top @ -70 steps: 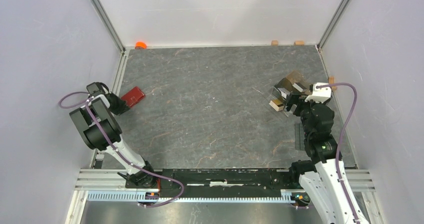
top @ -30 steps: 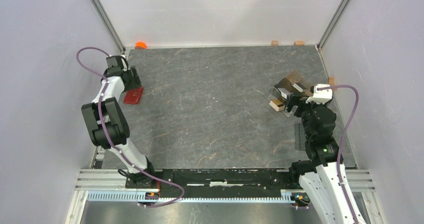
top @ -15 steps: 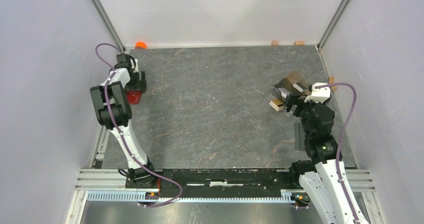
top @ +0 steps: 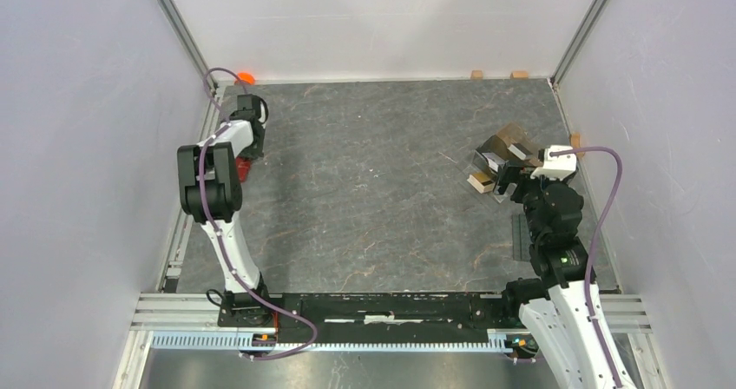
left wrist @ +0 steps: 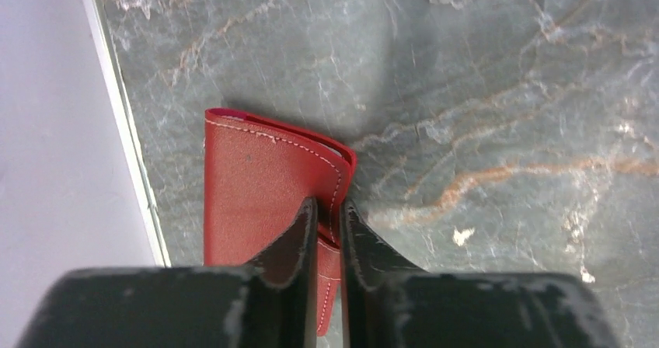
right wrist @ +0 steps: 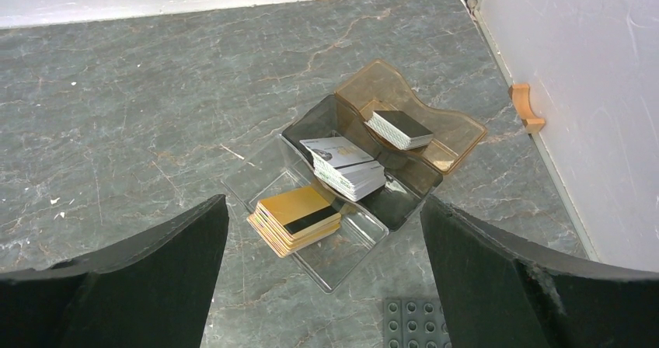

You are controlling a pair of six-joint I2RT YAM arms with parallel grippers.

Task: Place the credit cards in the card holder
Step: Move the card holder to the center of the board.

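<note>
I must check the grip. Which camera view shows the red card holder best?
The left wrist view: the red card holder is near the middle of the frame, its edge between the fingers of the left hand. The top external view shows only a red sliver of it. The right wrist view does not show it.

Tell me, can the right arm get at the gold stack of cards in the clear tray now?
Probably yes: the right gripper hangs wide open close to the gold stack, the clear tray is open on top, and nothing lies between them.
</note>
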